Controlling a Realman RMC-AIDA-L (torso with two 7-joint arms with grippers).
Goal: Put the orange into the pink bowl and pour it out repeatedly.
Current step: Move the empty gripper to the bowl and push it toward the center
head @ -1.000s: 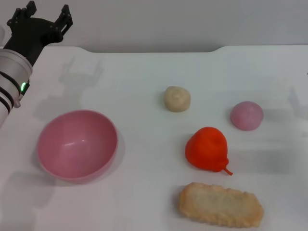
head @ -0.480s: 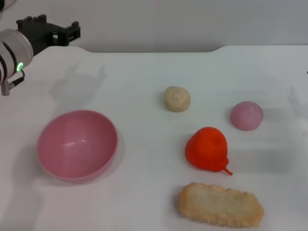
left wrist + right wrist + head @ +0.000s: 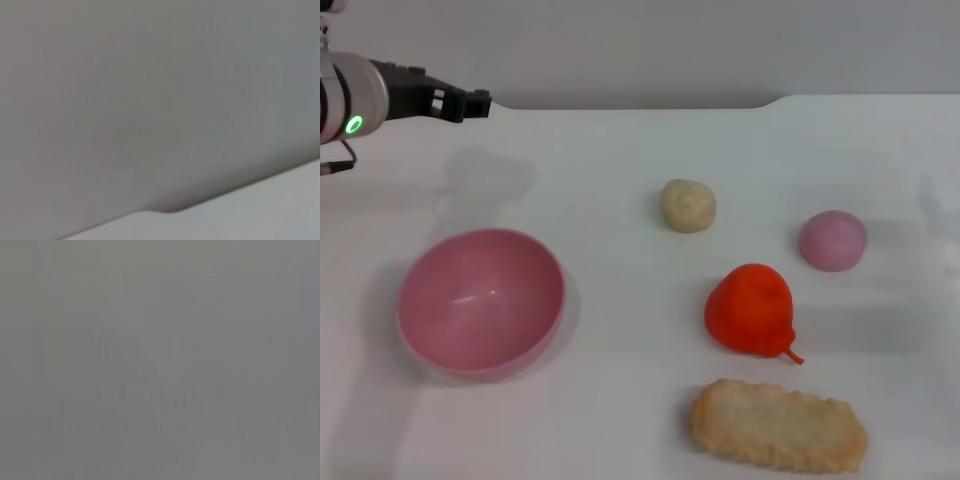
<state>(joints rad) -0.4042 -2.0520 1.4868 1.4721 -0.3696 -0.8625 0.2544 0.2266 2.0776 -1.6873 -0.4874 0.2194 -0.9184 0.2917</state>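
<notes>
My left gripper (image 3: pixel 475 101) sits in the upper left of the head view, raised over the far left part of the white worktop (image 3: pixel 620 150). It is turned side-on, so it reads as one dark, narrow bar pointing toward the middle of the frame, with a green light glowing on the pale wrist behind it. From that angle I cannot tell whether my left jaws are parted or pressed together; nothing is between them that I can see. My right gripper does not appear in the head view at all, and my right wrist view is a flat grey field with nothing to make out. My left wrist view shows only a grey wall above a pale strip of worktop edge.

The pink bowl (image 3: pixel 480 300) stands upright at the lower left of the head view, mouth up and with nothing inside, well below my left gripper and apart from it. The orange (image 3: pixel 750 308) lies on the worktop right of centre, well apart from the bowl, its small stem nub pointing toward the lower right of the frame.

A small beige lumpy ball (image 3: pixel 688 205) rests above and a little left of the orange. A dull pink ball (image 3: pixel 832 240) lies to the upper right of the orange, near it but not touching. A long, pale, crusty piece of bread (image 3: pixel 778 425) lies just below the orange, close to the bottom edge of the frame.
</notes>
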